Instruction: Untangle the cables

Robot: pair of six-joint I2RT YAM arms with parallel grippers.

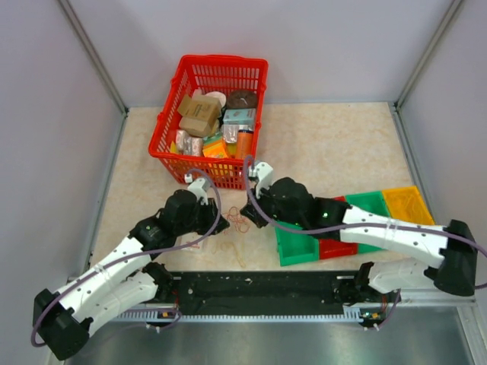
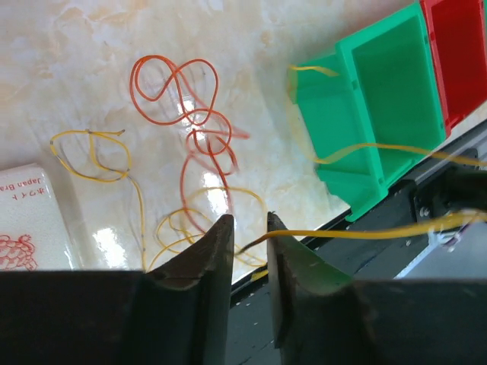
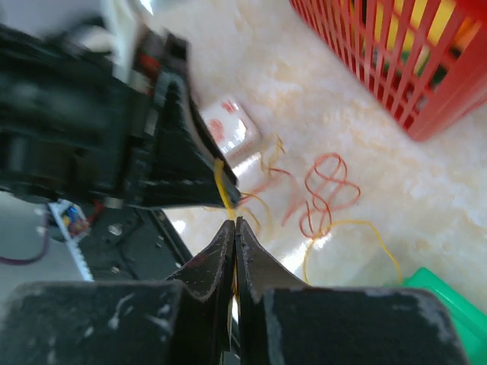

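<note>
Claws are a little way apart just left of the green bin (image 2: 329, 114), well above the surface (image 2: 61, 61). Right claw (image 3: 234, 222) is pressed together, pinching a yellow strand (image 3: 221, 181) at its very tips. Left claw (image 2: 249, 220) has its fingers slightly apart. The same strand runs through the gap, but I can't tell whether the pads touch it, and the gap looks too wide for a real grip. From there the strand stretches raised and taut across the green bin's front corner.

Cables (image 2: 205, 148) lie on the surface left of the green bin, well below the claw tips. Red-orange loops are knotted in the middle, with yellow loops crossing them low down. One yellow loop sits further from the bin, near a white packet (image 2: 23, 220).

Progress is early. One yellow strand is partly drawn up and out, and nothing is fully free. Red and yellow loops overlap at several crossings, and no colour lies apart on its own. Left to do, in my judgement: pull the yellow clear, then open the red knot.

Red bin (image 2: 456, 53) touches the green bin's far side. The basket (image 1: 224, 58), full of goods, stands well beyond the green bin and is untouched.
</note>
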